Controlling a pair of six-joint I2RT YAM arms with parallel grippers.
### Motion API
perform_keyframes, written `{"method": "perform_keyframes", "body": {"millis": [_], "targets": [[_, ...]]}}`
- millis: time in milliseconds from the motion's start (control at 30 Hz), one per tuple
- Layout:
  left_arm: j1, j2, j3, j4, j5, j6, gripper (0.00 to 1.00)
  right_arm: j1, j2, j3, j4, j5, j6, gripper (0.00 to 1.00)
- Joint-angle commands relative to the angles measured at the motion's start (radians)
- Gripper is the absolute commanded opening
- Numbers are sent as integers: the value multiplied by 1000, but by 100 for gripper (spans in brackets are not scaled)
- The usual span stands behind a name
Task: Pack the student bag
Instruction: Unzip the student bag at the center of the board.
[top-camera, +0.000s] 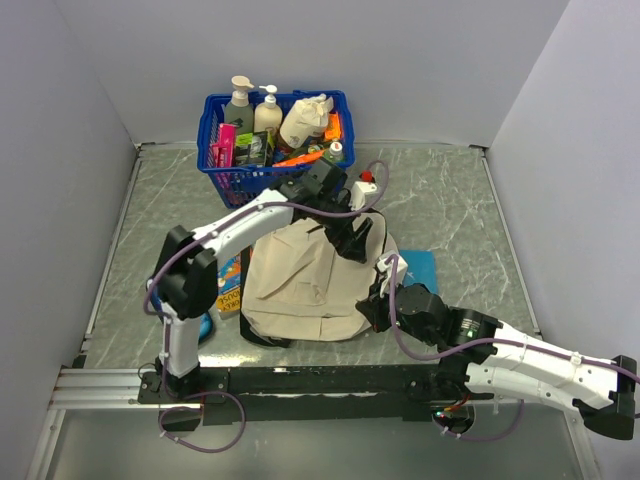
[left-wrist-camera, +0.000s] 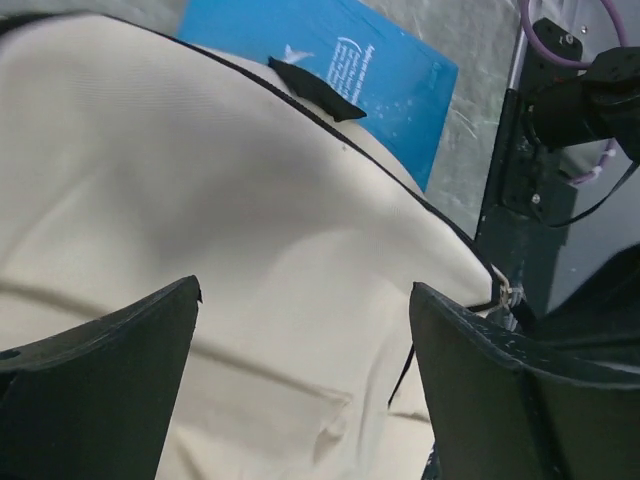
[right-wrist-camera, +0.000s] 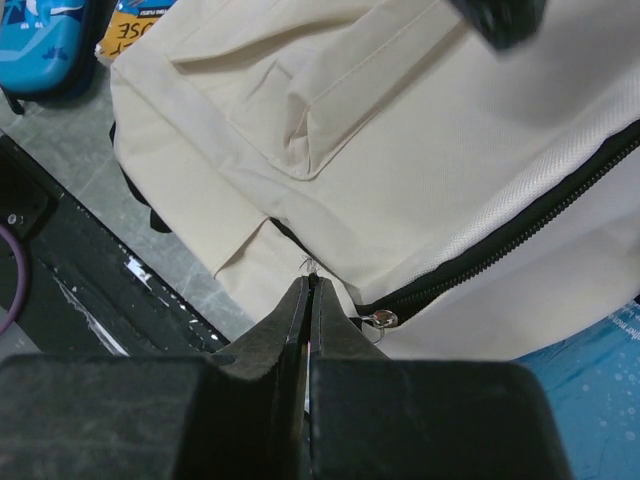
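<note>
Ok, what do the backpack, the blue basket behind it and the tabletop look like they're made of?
The student bag looks like matte cream woven cloth, canvas or similar: visible weave, soft creases, stitched seams. The basket looks like blue moulded plastic, with lattice walls. The tabletop has a grey-green marble look with white veins; stone or printed laminate, I cannot tell.
</note>
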Motion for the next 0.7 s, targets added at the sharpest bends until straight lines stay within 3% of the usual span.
{"method": "perform_keyframes", "body": {"millis": [0,133,433,533,667], "targets": [[-2,72,77,28,86,-89,91,8,-8,2,45,-2,6,0],[-9,94,88,70,152,-169,95,8,-14,-4,46,0,1,0],[-28,116,59,64,328,-179,93,8,-7,18,33,7,-26,0],[-51,106,19,50,319,-141,91,8,2,34,37,10,-43,0],[-74,120,10,-4,325,-83,81,7,21,54,51,6,-57,0]]}}
